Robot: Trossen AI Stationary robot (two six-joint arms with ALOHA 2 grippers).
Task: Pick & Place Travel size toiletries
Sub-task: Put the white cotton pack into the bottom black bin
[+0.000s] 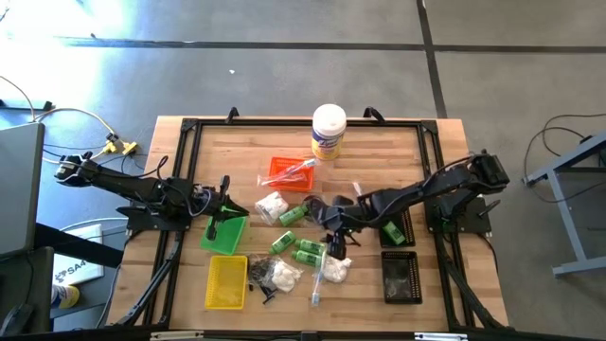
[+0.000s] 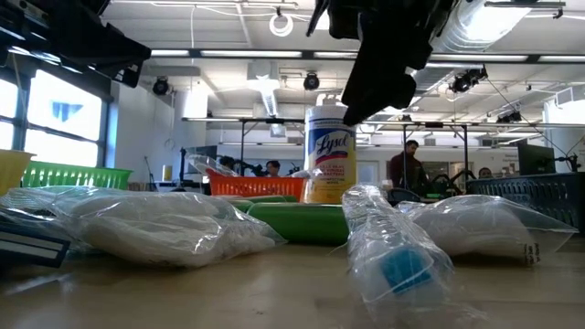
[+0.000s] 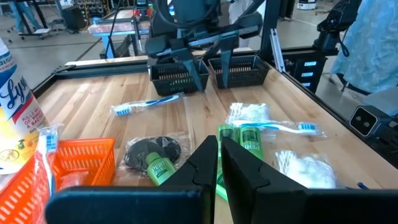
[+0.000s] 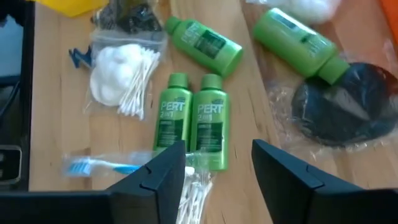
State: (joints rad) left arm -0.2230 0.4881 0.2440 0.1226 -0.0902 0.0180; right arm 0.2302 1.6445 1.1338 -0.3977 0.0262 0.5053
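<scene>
The toiletries lie scattered mid-table: green bottles (image 1: pixel 292 216), bags of white cotton (image 1: pixel 272 206), a clear-wrapped toothbrush (image 1: pixel 317 284) and small black pieces (image 1: pixel 260 275). My right gripper (image 1: pixel 333 237) hangs open above them. In the right wrist view its fingers (image 4: pixel 217 171) stand over the bottom ends of two green bottles (image 4: pixel 193 121) lying side by side, touching nothing. Beside them lie a bag of cotton swabs (image 4: pixel 121 74) and a black disc in a clear bag (image 4: pixel 342 102). My left gripper (image 1: pixel 222 210) is shut and empty (image 3: pixel 219 163) above the green tray (image 1: pixel 223 237).
A white canister with a yellow label (image 1: pixel 329 131) stands near the far edge. An orange tray (image 1: pixel 292 172) holds a wrapped stick. A yellow tray (image 1: pixel 227 281) sits near the front left and two black mesh trays (image 1: pixel 399 275) on the right. People stand in the room beyond.
</scene>
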